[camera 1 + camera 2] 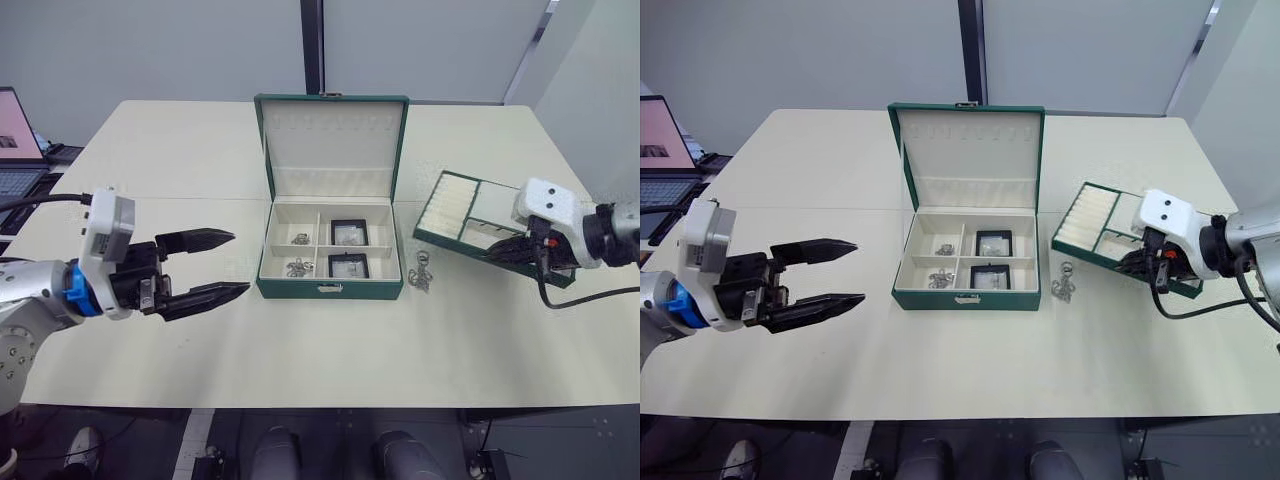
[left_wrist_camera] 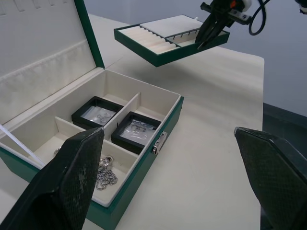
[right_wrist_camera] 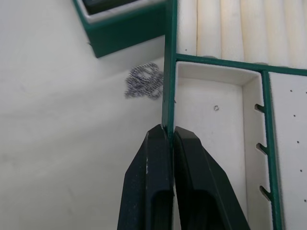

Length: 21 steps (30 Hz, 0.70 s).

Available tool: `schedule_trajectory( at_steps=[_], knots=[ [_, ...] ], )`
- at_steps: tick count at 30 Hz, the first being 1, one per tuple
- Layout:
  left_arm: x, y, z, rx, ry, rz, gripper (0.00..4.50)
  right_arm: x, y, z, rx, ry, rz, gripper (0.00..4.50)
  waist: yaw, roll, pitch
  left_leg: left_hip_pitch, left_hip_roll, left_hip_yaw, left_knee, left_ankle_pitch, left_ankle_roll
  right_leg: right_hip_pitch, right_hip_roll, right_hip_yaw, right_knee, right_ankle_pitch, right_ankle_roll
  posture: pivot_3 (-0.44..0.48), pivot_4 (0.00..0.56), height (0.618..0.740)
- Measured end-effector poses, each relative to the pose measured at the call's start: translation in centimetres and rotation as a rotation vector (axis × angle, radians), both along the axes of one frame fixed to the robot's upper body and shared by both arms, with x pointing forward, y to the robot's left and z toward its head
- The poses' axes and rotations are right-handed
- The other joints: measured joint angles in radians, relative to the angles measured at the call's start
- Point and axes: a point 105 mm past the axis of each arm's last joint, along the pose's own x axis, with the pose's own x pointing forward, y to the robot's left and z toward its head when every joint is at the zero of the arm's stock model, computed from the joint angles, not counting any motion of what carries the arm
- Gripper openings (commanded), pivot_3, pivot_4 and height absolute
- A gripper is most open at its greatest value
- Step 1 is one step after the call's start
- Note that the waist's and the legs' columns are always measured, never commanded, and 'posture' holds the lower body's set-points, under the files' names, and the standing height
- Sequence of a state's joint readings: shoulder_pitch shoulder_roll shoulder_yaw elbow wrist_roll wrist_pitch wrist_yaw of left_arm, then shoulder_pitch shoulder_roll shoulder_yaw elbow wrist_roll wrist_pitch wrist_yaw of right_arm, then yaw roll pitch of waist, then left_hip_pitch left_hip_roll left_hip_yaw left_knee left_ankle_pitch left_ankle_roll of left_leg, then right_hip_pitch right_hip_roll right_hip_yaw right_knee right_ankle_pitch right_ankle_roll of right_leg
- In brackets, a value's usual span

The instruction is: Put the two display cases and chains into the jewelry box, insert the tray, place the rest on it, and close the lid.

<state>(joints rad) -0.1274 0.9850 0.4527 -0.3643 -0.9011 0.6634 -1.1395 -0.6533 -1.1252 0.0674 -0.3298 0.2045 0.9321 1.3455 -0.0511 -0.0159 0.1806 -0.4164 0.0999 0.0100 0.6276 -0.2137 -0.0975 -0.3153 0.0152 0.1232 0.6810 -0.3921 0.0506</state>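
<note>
Pinching the tray (image 1: 470, 213) by its rim at frame right, the right gripper (image 1: 522, 250) holds it lifted and tilted, the jewelry box (image 1: 330, 290) lying centre-frame toward the left gripper (image 1: 215, 266), whose fingers are spread.

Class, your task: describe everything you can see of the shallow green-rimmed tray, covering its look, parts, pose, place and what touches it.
The shallow rectangular tray with a dark green rim and cream lining has a ribbed ring-roll section at one end, plus several flat compartments, one with slotted dividers. It looks fabric- or leatherette-covered. It is lifted off the pale table and tilted, to the right of the open dark green jewelry box. The right tool is shut on its rim; nothing else touches it. A small silver chain lies on the table below its near edge.
</note>
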Motion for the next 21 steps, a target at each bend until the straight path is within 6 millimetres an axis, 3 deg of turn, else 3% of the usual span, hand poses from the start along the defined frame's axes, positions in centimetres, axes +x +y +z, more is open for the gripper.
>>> schedule_trajectory(
  at_steps=[4,8,15,21],
  knots=[
    [-0.1,0.3,0.0,-0.002,0.008,0.001,4.50,-1.2,4.2,1.3,0.038,-0.009,0.094,0.02,-0.004,0.000,0.000,0.000,0.000,-0.001,0.000,-0.001,0.001,-0.001,0.000,0.000,0.001,0.000,0.000,0.000,0.150,0.740],
    [-0.4,0.7,0.2,-0.002,0.002,0.004,4.50,-1.5,7.7,0.4,0.053,0.028,0.154,0.02,-0.004,0.000,0.000,-0.001,0.000,-0.001,0.000,-0.001,0.001,-0.003,0.000,0.000,0.000,0.000,0.000,0.000,0.150,0.740],
    [-1.5,2.7,0.6,0.025,0.007,0.072,4.50,-0.2,12.6,-0.7,0.066,0.035,0.239,0.02,-0.009,-0.001,0.000,-0.001,0.000,-0.001,0.000,-0.001,0.001,-0.004,0.000,-0.001,0.001,0.000,0.000,0.000,0.150,0.740],
    [-3.1,4.4,0.8,0.051,0.021,0.131,4.50,0.8,15.1,-1.4,0.088,0.036,0.278,0.02,-0.006,-0.003,-0.001,-0.001,0.000,-0.002,0.000,-0.001,0.002,-0.008,-0.001,-0.002,0.001,0.000,0.000,0.000,0.150,0.740]
  ],
)
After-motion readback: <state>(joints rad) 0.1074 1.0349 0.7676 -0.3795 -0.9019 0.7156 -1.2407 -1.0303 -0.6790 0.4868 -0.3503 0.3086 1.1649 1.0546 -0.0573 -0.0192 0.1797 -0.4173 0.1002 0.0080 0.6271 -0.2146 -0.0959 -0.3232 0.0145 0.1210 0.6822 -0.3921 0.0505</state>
